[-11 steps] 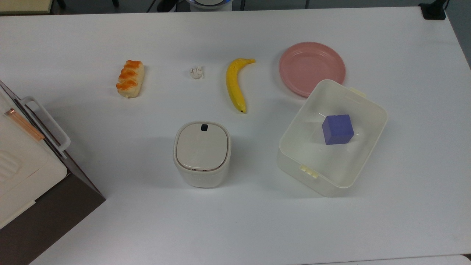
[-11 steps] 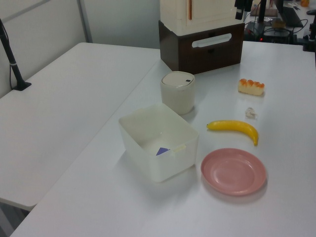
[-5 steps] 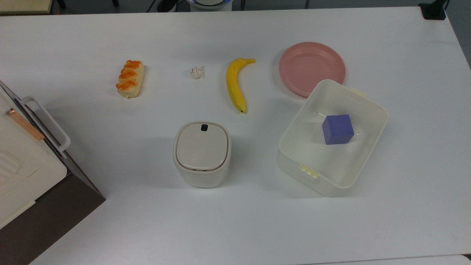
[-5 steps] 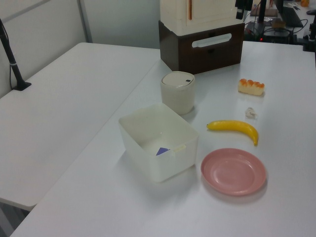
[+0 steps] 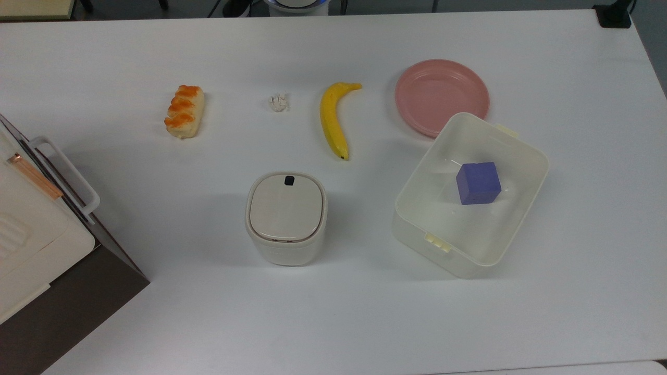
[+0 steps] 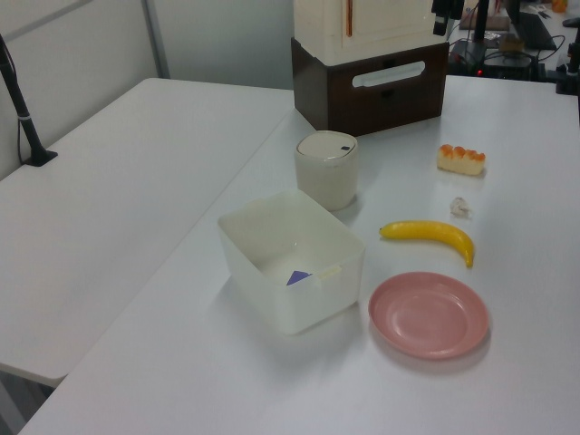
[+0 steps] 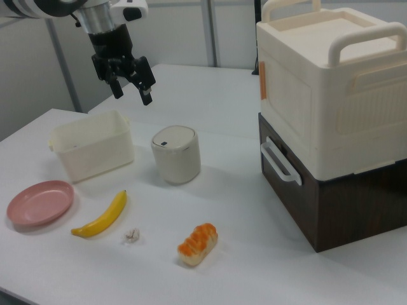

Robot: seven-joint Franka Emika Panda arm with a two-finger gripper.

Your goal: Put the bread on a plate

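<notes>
Landmark: the yellow banana lies mid-row on the white table.
Bread: flat on the table, well off the banana's far side from the plate, untouched.
Plate: bare, near the banana, right beside the tub.
Gripper: raised high, fingers apart, holding nothing; likely awaiting its reach.
Bread to gripper: well apart, bread low and nearer the right view's camera.

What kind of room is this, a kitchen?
More likely a robot lab: a robot arm's gripper hangs over a white table laid with test items, a bread, banana and plate.
</notes>
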